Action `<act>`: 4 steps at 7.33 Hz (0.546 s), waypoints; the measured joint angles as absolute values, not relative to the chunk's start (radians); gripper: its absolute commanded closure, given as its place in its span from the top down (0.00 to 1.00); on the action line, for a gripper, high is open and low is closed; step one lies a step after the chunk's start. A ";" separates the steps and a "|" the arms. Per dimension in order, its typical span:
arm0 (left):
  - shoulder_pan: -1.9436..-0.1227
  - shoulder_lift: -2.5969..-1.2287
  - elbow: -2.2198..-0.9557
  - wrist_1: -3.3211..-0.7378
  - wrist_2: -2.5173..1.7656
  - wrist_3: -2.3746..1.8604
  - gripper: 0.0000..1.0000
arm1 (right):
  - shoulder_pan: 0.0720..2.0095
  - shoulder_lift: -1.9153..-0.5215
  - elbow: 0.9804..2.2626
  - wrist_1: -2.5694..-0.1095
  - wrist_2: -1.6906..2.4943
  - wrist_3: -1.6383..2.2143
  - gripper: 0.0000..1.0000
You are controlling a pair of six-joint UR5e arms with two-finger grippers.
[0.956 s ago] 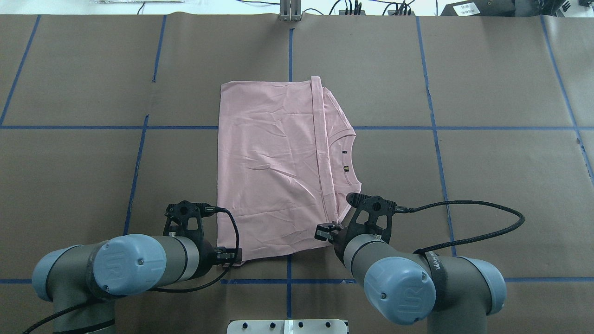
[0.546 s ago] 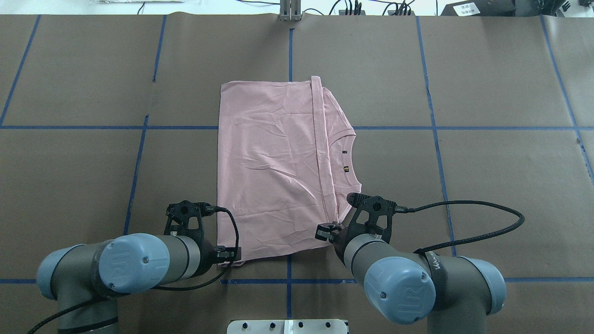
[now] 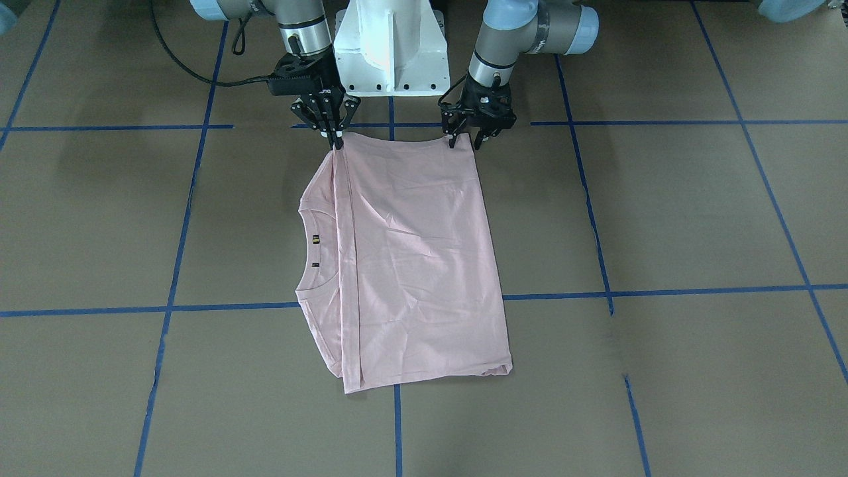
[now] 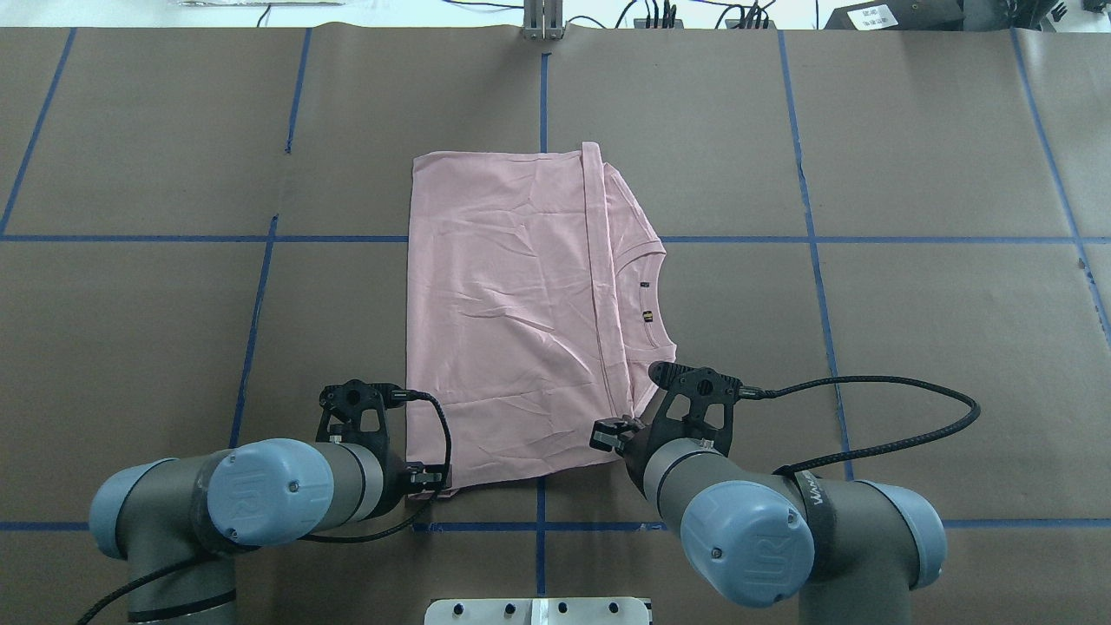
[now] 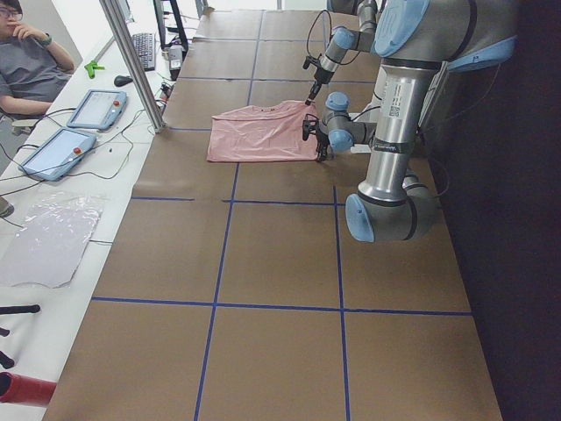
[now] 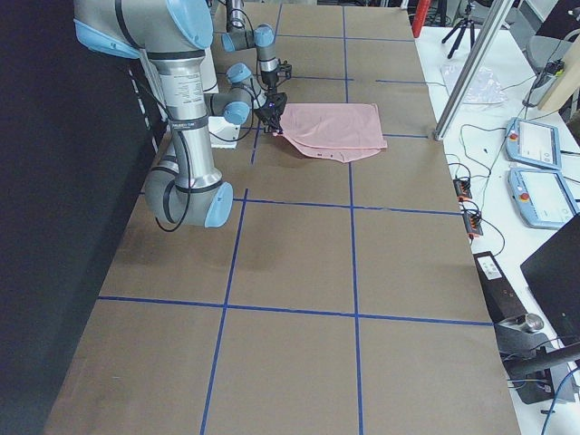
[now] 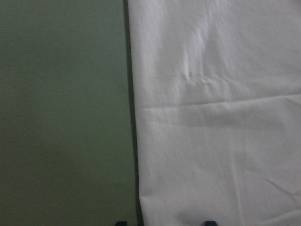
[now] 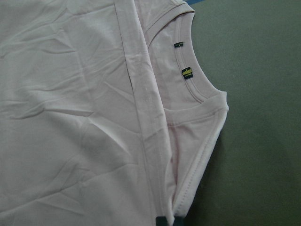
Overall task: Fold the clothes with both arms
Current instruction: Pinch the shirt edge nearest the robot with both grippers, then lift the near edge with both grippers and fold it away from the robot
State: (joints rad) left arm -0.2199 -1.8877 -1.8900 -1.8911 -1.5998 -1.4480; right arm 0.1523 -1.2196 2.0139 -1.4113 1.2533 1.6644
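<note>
- Exterior front-facing: T-shirt [image 3: 411, 265] lies part-folded on the table [image 3: 662, 218], collar [image 3: 310, 252] toward the robot's right. Grippers sit at its two base-side corners, likely to fold that edge away.
- Right gripper [image 3: 336, 139] is pinched onto the hem corner. Left gripper [image 3: 464, 140] is spread, straddling the other corner, unclamped.
- Overhead exterior: left cable loops over the shirt's corner, right cable beside the shirt.
- Left wrist-mounted: fingertips [image 7: 209, 222] wide, cloth edge between.
- Right wrist-mounted: fingertips [image 8: 161, 220] close on the hem.
- Exterior left: person [image 5: 26, 53] and tablets [image 5: 96, 108] well apart.

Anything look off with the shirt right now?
Nothing damaged. The shirt is folded unevenly: the collar side sticks out past the folded-over hem, and the cloth is wrinkled.
</note>
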 measured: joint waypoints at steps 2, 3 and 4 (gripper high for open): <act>-0.222 -1.889 -1.897 -1.891 -1.602 -1.448 0.00 | 0.152 -1.220 2.014 -1.411 1.253 1.664 0.00; -0.222 -1.889 -1.903 -1.890 -1.602 -1.446 0.00 | 0.152 -1.219 2.014 -1.411 1.253 1.664 0.00; -0.223 -1.888 -1.914 -1.887 -1.602 -1.443 0.00 | 0.152 -1.219 2.015 -1.411 1.254 1.664 0.00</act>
